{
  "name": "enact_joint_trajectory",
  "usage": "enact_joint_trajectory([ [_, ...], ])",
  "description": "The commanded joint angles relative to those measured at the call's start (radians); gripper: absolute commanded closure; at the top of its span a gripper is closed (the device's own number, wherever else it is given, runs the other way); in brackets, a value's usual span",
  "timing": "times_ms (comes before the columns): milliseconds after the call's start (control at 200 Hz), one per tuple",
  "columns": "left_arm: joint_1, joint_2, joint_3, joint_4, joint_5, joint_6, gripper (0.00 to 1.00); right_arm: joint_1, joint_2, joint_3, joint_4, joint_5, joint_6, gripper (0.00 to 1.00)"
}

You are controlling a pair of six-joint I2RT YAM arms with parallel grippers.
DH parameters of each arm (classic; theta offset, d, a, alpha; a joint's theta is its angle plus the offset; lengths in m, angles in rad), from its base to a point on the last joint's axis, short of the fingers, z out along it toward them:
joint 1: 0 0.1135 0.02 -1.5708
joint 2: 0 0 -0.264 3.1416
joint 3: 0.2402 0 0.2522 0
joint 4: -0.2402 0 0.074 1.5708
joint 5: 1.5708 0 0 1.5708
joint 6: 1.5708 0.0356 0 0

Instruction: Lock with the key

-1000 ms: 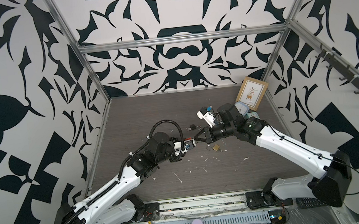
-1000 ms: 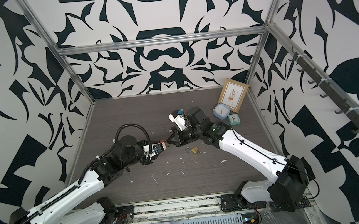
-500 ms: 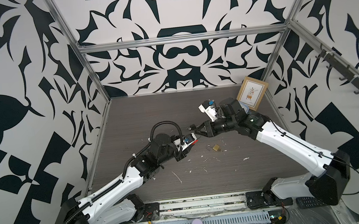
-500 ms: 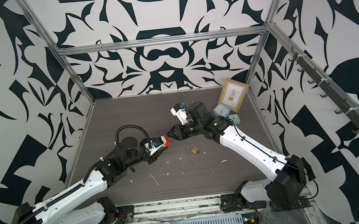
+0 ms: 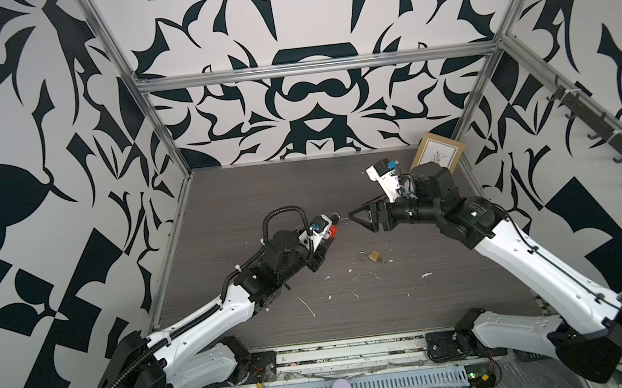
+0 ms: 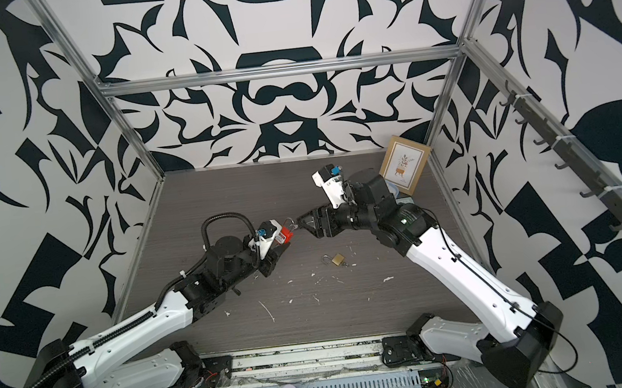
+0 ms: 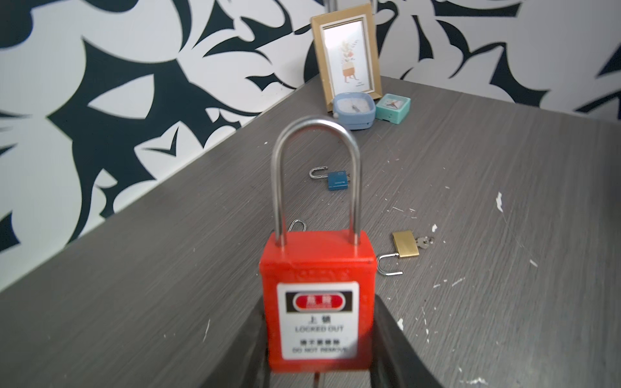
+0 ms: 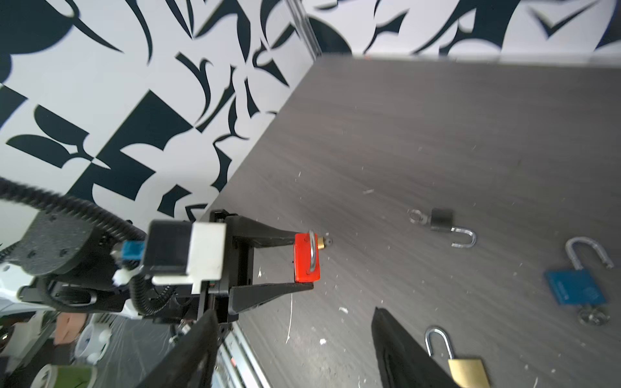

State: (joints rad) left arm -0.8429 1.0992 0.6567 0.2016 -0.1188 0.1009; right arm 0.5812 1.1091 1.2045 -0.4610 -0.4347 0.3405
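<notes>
The left pincer [image 8: 306, 261] is clamped on the red padlock [image 7: 317, 268], holding it above the desk [image 5: 262, 192] with both shackle legs seated in its body. The right pincer [image 5: 355, 217] stands wide open and empty, higher up and well clear of the padlock.

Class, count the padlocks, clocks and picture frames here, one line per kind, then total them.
Padlocks: 4 (red padlock, blue padlock, brass padlock, dark padlock)
Clocks: 2 (blue clock, teal clock)
Picture frame: 1
Total: 7
</notes>
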Motion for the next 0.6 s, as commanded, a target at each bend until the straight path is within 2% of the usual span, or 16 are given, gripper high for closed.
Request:
enact_joint_trajectory([
  [0, -0.002, -0.007, 0.091, 0.05, -0.125, -0.221, 0.93, -0.002, -0.117, -0.087, 0.14, 0.085, -0.069, 0.25],
  [200, -0.002, 0.012, 0.239, -0.107, -0.211, -0.421, 1.0, 0.0, -0.215, -0.251, 0.302, 0.068, -0.063, 0.24],
  [415, 0.002, -0.013, 0.254, -0.061, -0.201, -0.581, 1.0, 0.007, -0.185, -0.348, 0.445, 0.007, 0.033, 0.25],
  [595, 0.019, -0.025, 0.263, -0.057, -0.151, -0.69, 1.0, 0.065, -0.156, -0.457, 0.688, 0.053, 0.084, 0.27],
])
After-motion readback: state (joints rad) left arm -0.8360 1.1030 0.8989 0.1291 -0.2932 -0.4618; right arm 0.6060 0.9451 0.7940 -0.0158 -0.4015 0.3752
